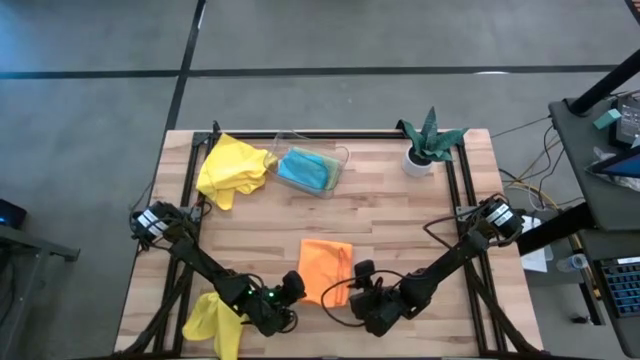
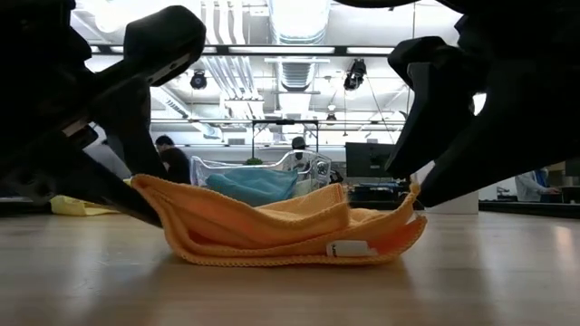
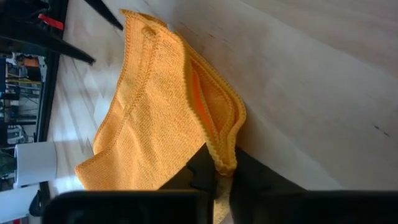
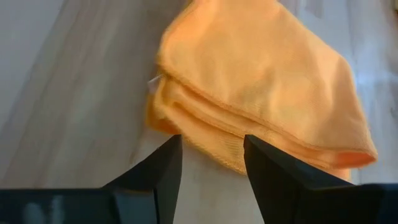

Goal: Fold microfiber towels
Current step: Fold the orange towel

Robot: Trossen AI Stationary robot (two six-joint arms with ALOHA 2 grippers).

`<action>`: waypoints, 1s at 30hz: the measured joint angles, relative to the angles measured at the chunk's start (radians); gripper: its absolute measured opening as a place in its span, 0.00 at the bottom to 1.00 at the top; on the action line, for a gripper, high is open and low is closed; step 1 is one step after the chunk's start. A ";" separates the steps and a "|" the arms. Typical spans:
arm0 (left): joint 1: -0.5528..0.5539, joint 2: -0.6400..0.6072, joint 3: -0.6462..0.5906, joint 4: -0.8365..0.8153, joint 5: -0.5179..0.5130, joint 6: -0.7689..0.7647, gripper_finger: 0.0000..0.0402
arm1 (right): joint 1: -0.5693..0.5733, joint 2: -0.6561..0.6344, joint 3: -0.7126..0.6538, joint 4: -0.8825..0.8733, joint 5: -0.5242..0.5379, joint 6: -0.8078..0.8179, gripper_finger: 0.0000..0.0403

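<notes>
I am pinching my left gripper [image 1: 293,287] shut on a corner of the orange towel [image 1: 326,268], lying folded well short of the plant [image 1: 428,142], while holding my right gripper [image 4: 211,165] open just beside its soft, limp, layered edge.

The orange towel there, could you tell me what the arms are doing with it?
Both arms are working on the orange towel, which lies folded on the table. The left gripper is shut on its near corner; the right gripper is open at the opposite edge, not gripping. A yellow towel lies crumpled beside the left arm.
</notes>
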 joint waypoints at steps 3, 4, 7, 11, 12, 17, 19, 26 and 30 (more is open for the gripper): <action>0.000 -0.001 0.001 0.000 0.000 -0.004 0.02 | 0.006 0.000 0.000 -0.001 -0.036 -0.040 0.41; 0.000 -0.001 0.003 0.000 -0.001 -0.017 0.01 | 0.011 0.000 0.000 0.000 -0.039 -0.055 0.41; 0.001 -0.009 0.007 0.001 0.015 -0.066 0.00 | 0.029 0.000 0.000 0.001 -0.041 -0.086 0.43; 0.000 -0.032 0.003 -0.010 0.051 -0.095 0.00 | 0.052 0.000 0.000 0.021 -0.042 -0.090 0.47; 0.000 -0.040 0.002 -0.009 0.052 -0.106 0.00 | 0.057 0.000 0.000 0.028 -0.041 -0.091 0.47; 0.005 -0.069 0.003 -0.001 0.082 -0.109 0.00 | 0.070 0.035 0.001 0.082 -0.037 -0.127 0.47; 0.007 -0.072 0.003 -0.001 0.096 -0.110 0.00 | 0.070 0.061 0.001 0.099 -0.038 -0.132 0.47; 0.011 -0.076 0.003 0.001 0.128 -0.134 0.00 | 0.073 0.114 0.004 0.109 0.018 -0.116 0.47; 0.013 -0.076 0.003 0.000 0.140 -0.160 0.00 | 0.071 0.107 0.003 0.106 0.022 -0.116 0.47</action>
